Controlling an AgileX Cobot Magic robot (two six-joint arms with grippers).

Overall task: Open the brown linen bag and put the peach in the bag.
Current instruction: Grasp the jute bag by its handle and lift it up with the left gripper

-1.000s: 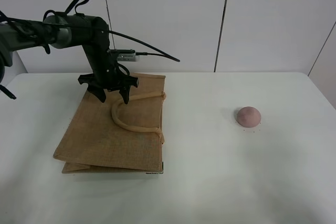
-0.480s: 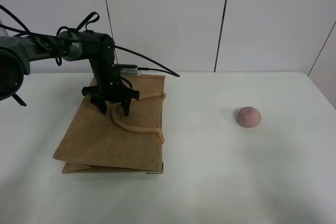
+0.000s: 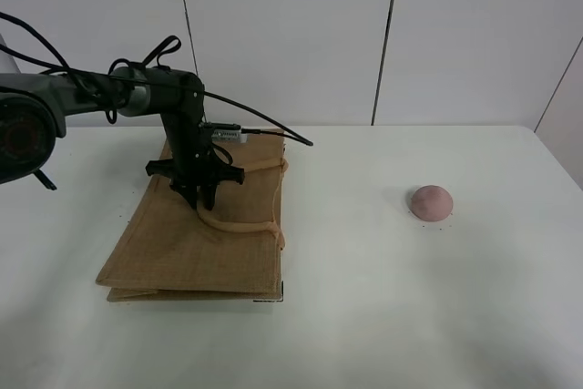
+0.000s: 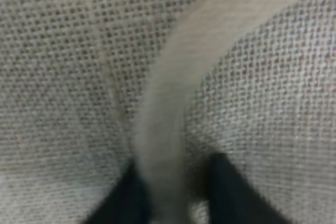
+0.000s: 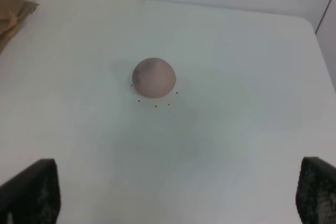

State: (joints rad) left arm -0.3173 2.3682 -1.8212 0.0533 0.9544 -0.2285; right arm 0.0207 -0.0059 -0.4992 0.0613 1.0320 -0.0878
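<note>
The brown linen bag lies flat and closed on the left of the table, with its beige loop handles on top. My left gripper is pressed down on the bag, and its fingers are closed around one handle. The left wrist view shows that handle running between the two dark fingertips, tight against the weave. The peach sits alone on the right of the table. In the right wrist view the peach lies ahead of my right gripper, which is wide open, empty and well short of it.
The white tabletop ends at a white panelled wall behind. A corner of the bag shows at the edge of the right wrist view. A few small dark specks lie around the peach.
My left gripper has come down onto the bag and its fingers have closed from wide spread to around the handle. The peach has not moved.
</note>
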